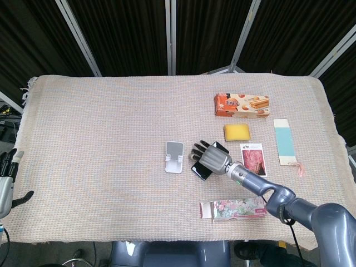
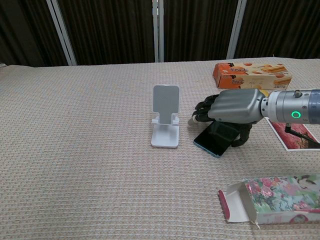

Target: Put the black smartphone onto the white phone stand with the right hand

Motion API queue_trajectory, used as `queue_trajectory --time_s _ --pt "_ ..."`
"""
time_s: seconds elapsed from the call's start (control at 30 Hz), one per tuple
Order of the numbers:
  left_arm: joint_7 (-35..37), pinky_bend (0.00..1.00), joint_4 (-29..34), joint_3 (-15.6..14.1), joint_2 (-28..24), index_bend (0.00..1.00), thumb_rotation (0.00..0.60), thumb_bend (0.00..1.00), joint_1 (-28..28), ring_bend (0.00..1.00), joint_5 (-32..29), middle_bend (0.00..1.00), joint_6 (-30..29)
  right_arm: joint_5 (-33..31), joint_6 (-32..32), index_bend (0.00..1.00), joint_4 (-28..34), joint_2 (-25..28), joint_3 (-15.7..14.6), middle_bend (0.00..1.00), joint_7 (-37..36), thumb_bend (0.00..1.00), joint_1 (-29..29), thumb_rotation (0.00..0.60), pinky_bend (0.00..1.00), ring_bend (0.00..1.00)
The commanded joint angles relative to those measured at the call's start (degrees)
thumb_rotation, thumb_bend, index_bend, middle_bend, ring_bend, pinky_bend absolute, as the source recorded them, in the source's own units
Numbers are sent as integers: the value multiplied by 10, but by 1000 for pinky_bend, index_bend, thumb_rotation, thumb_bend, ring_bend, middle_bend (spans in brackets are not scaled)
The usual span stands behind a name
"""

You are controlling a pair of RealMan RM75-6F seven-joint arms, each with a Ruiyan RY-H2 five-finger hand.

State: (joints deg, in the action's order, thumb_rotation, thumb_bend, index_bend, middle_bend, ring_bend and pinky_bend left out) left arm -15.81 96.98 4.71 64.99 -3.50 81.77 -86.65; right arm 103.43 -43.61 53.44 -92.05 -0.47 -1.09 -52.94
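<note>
The black smartphone [image 2: 216,139] is seen flat on the table [image 2: 75,150], about midway between the near and far edges, just right of the white phone stand [image 2: 165,121]. It is covered by the right hand [image 2: 234,106], whose fingers [image 2: 202,113] are stretched out past it; a firm hold cannot be told. The left hand [image 1: 6,181] is seen off the table's left edge, fingers apart and holding nothing.

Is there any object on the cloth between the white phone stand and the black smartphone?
No. In the chest view, only bare woven cloth separates the white phone stand from the black smartphone; the right hand hovers over the phone.
</note>
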Motion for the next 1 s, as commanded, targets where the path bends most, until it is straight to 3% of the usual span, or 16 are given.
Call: queue_trajectory --time_s 0.03,0.5,0.6,0.8,1.0 --pt "-2 0 0 0 1 0 600 0 -1 0 -1 0 0 -2 -2 136 -8 1 -8 105 -6 0 -3 600 117 33" --pt "-7 0 -1 -2 3 0 600 0 -3 0 -6 0 2 -1 -26 183 -39 0 -38 153 -23 1 -9 600 156 73" --pt "-8 0 -1 -2 3 0 600 0 -3 0 -5 0 3 2 -29 245 -46 -3 -43 209 -26 37 -9 600 181 118" --pt "-10 0 -1 -3 5 0 600 0 -3 0 -7 0 1 18 -73 438 -84 -21 -58 422 -53 158 -6 600 249 313" --pt "-15 0 -1 -4 7 0 600 0 -5 0 -7 0 2 30 -122 490 -127 -33 -70 486 -76 191 0 600 273 379"
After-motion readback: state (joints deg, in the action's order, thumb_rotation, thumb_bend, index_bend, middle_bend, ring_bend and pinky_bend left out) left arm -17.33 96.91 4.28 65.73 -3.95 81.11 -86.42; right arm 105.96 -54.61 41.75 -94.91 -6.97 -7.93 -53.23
